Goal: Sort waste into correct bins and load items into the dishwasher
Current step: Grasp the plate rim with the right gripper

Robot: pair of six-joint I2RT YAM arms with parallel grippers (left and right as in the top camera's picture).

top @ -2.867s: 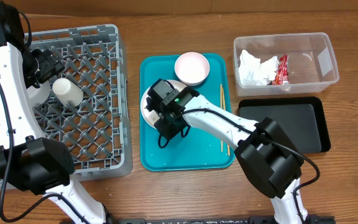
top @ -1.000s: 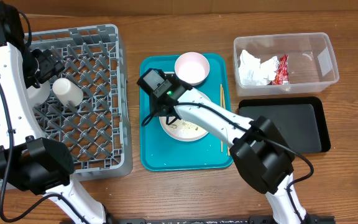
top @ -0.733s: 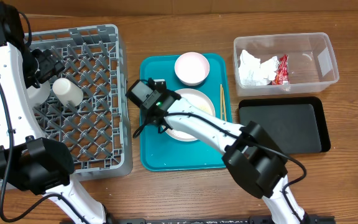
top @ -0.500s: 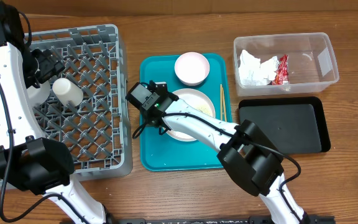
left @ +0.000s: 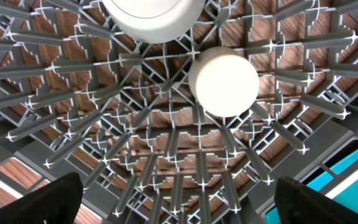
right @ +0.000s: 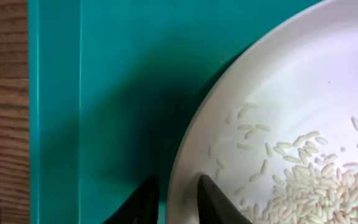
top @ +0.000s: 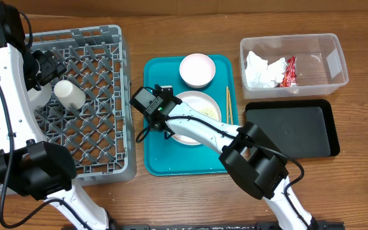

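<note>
The pale plate (top: 200,114) lies on the teal tray (top: 171,160) with loose rice grains (right: 316,186) on it. My right gripper (top: 165,121) is at the plate's left rim. In the right wrist view the plate (right: 303,93) has its rim between my fingers, and the right gripper (right: 179,199) is closing on it. The pink bowl (top: 197,69) and the chopsticks (top: 229,108) are on the tray too. My left gripper (top: 43,67) hangs open over the dish rack (top: 101,128), above the white cup (left: 224,81).
The clear tub (top: 328,76) at the back right holds the white napkin (top: 264,69) and the red wrapper (top: 290,71). The black tray (top: 296,131) lies in front of it. A white round dish (left: 151,12) sits in the rack left of the cup.
My right gripper has swung from the middle of the teal tray to the plate's left rim, and the plate now lies further right. The left arm has not moved.
</note>
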